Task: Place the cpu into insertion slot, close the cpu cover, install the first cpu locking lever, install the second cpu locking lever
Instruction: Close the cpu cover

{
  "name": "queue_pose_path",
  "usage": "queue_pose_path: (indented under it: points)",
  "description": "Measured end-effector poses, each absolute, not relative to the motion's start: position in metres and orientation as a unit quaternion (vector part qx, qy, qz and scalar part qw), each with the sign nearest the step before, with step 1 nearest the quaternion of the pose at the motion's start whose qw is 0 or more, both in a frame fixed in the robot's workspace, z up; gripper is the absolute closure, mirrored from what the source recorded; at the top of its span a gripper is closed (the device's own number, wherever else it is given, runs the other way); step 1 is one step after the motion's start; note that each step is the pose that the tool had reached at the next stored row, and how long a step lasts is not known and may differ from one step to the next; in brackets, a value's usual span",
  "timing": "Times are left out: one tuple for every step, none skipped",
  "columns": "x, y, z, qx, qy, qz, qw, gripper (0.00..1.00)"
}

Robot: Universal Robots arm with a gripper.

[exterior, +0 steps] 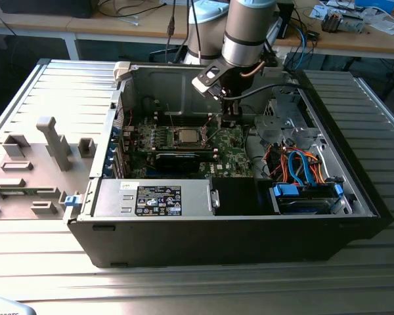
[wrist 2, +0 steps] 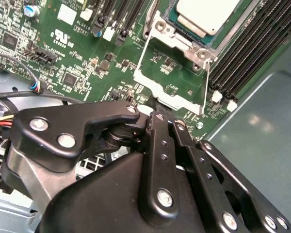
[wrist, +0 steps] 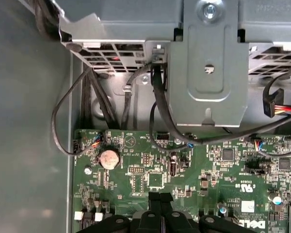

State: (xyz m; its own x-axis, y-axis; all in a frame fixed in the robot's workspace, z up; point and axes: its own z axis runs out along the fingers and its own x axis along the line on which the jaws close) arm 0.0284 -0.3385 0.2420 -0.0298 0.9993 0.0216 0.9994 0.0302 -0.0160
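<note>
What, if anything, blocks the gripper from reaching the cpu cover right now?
Likely yes, it can reach. In the second wrist view the gripper sits right at the open cpu cover's outer edge, with no cable or part between them.

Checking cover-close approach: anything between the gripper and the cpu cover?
Nothing visible. In the second wrist view the gripper sits right at the edge of the open cpu cover; the cpu already lies in the insertion slot.
</note>
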Motion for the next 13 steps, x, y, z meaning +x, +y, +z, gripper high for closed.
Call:
queue_pose_path:
  points:
    - [0.027,-0.339,0.242,-0.696,-0.718,-0.002,0.014,0.89]
    - [0.027,-0.339,0.242,-0.696,-0.718,-0.002,0.014,0.89]
    - [0.025,-0.339,0.242,-0.696,-0.718,-0.002,0.014,0.89]
    - [0.024,-0.339,0.242,-0.696,-0.718,-0.002,0.014,0.89]
    - [0.022,-0.339,0.242,-0.696,-0.718,-0.003,0.014,0.89]
    - [0.021,-0.339,0.242,-0.696,-0.718,-0.003,0.014,0.89]
    - [0.02,-0.339,0.242,-0.696,-0.718,-0.003,0.014,0.89]
    - [0.017,-0.339,0.242,-0.696,-0.718,-0.003,0.015,0.89]
    - [0.008,-0.339,0.242,-0.696,-0.718,-0.005,0.016,0.89]
    - [-0.006,-0.339,0.242,-0.696,-0.718,-0.005,0.017,0.89]
    - [-0.024,-0.339,0.24,-0.696,-0.718,-0.005,0.017,0.89]
    - [-0.029,-0.339,0.24,-0.696,-0.718,-0.005,0.017,0.89]
    - [-0.032,-0.339,0.239,-0.696,-0.718,-0.005,0.017,0.89]
